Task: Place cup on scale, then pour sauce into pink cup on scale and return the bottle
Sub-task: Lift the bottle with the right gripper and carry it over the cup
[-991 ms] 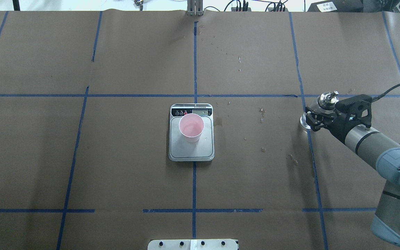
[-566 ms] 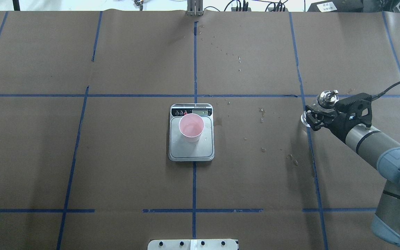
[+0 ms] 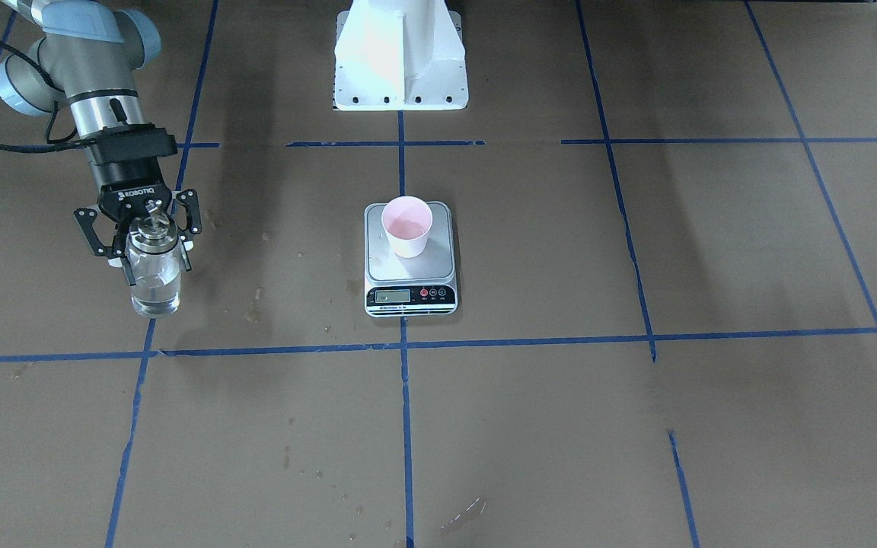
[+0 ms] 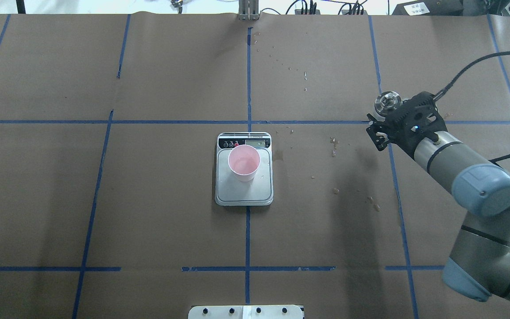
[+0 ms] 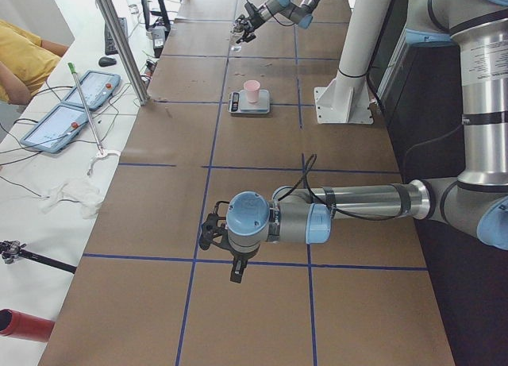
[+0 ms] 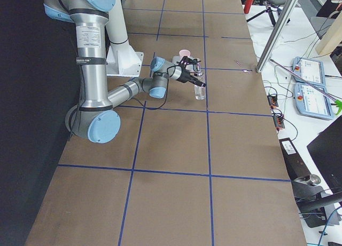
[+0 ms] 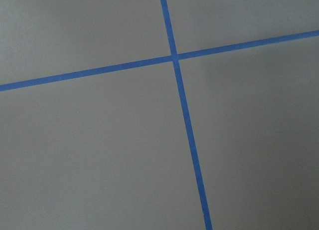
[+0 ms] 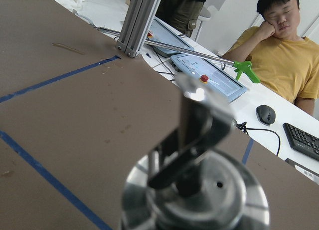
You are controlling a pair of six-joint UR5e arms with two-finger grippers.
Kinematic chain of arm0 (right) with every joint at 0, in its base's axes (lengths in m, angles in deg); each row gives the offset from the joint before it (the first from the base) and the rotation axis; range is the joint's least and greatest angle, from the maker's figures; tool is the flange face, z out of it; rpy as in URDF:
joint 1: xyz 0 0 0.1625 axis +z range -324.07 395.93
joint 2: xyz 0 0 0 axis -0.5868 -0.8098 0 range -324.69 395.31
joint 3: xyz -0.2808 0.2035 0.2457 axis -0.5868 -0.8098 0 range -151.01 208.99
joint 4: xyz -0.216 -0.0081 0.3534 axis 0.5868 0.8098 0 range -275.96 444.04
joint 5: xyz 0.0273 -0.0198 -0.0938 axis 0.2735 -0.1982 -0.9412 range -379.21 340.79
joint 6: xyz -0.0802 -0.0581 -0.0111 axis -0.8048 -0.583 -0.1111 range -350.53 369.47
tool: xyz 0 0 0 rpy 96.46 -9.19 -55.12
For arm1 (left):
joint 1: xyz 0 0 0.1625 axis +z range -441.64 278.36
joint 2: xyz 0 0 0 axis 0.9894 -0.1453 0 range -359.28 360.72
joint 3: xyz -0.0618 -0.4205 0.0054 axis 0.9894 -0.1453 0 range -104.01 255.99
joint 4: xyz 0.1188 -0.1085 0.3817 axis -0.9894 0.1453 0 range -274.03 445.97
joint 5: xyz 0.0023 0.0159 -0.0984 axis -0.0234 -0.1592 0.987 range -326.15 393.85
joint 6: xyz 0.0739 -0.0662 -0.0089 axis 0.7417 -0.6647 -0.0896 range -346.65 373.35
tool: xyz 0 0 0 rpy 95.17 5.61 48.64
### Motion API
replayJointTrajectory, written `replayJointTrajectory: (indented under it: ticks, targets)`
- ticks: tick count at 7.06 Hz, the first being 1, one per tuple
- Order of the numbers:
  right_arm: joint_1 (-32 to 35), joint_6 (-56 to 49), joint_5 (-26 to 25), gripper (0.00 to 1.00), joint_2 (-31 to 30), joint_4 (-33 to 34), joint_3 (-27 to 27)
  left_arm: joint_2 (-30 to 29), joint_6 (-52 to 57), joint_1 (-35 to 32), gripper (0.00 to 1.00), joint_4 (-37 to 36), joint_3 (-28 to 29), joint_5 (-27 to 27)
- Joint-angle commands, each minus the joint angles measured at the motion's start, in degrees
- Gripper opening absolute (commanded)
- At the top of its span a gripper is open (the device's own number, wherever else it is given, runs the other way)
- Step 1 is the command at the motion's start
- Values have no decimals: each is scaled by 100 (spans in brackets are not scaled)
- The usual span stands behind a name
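The pink cup [image 4: 244, 161] stands upright on the steel scale [image 4: 244, 194] at the table's middle; they also show in the front-facing view, the cup [image 3: 406, 226] on the scale [image 3: 408, 272]. My right gripper [image 3: 155, 255] is shut on the clear glass bottle [image 3: 155, 288], which is upright with a little clear liquid at its bottom. Its base is off the table. In the overhead view the bottle's cap [image 4: 388, 103] shows just beyond the right gripper [image 4: 383, 120]. The silver spout cap [image 8: 194, 190] shows in the lower middle of the right wrist view. My left gripper [image 5: 230, 263] shows only in the left side view; it is open.
Small wet spots [image 4: 334, 146] lie on the brown paper between scale and bottle. The robot's white pedestal [image 3: 400, 53] stands behind the scale. An aluminium post [image 4: 248, 9] is at the far edge. A seated person [image 8: 284, 50] and tablets are beyond the table.
The right arm has carried the bottle farther from the robot and a little toward the table's middle. The bottle has been lifted. Cup and scale have not moved.
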Motion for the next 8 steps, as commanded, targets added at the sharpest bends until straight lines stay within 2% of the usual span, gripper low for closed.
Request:
replayJointTrajectory:
  ticks: [1,3,4,5,6,8]
  targets:
    - [-712,-802,-1404,0,1230,2159,9,0,-3,0,100,0,1,2]
    - [-1540,-948,-2884,0,2269,4585,-114,0,-3,0,100,0,1,-7]
    - [-1822,-956,-3448,0,2273,4804,-132,0,-3,0,100,-9,9,-7]
    - [-1929,-974,-3575,0,2265,4859,-210,0,-3,0,100,-9,18,-7]
    - [-2034,-1479,-4203,0,2334,5164,-429,0,-3,0,100,-9,36,-7]
    - [-2027,-1818,-4437,0,2388,5193,-501,9,-3,0,100,-17,45,-7]
